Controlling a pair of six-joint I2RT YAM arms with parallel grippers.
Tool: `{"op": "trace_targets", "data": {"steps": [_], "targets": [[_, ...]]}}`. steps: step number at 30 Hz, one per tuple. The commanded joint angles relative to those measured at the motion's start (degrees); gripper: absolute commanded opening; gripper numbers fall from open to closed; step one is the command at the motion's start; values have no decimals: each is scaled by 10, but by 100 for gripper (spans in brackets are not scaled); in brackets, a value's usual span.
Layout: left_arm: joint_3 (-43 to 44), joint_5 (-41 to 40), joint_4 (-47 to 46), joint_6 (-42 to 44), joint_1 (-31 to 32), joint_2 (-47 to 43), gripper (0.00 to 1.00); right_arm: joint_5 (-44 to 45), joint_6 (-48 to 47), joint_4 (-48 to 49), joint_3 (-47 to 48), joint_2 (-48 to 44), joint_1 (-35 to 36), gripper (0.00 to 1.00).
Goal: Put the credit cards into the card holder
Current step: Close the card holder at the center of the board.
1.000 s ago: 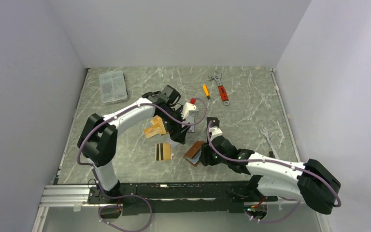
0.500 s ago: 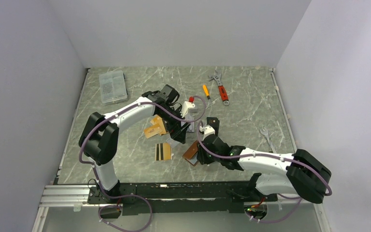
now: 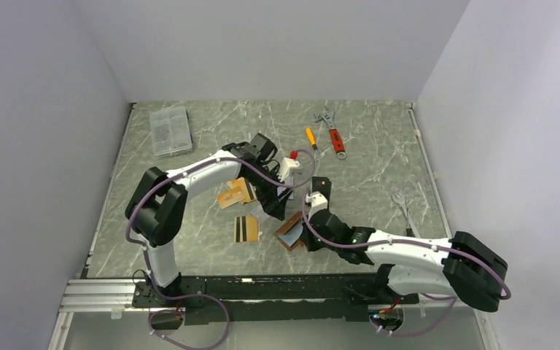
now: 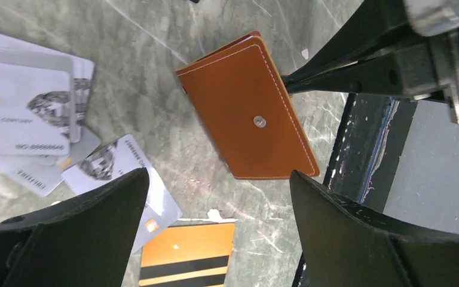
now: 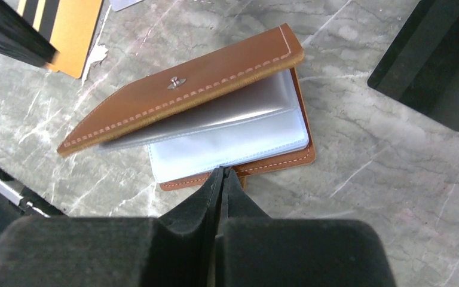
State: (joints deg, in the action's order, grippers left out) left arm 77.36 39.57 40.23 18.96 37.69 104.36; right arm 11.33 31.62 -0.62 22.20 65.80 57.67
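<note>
Gaping toward the closed right claw (image 5: 221, 174), card holder (image 5: 185, 84) lies diagonally — left claw (image 4: 219, 179) spread wide above.

The tan leather card holder (image 5: 185, 84) lies on the surface (image 5: 394, 179), its stud-marked cover lifted ajar over clear plastic sleeves (image 5: 227, 143); silver-grey printed credit cards (image 4: 27, 113) lie fanned and overlapping near it; a gold card (image 4: 185, 263) with black stripes lies flat beside them.

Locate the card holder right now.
Top view: the card holder lies front-centre on the table, just right of the gold striped card, with the right pincer shut at its edge.
</note>
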Motion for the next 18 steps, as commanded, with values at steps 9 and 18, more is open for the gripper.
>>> {"op": "trace_targets", "data": {"steps": [9,18], "targets": [[38,12,18,12,38,26,92,-59,16,102,-94,-116,4,0],[78,122,102,83,44,-4,93,-73,18,140,-113,-138,7,0]]}}
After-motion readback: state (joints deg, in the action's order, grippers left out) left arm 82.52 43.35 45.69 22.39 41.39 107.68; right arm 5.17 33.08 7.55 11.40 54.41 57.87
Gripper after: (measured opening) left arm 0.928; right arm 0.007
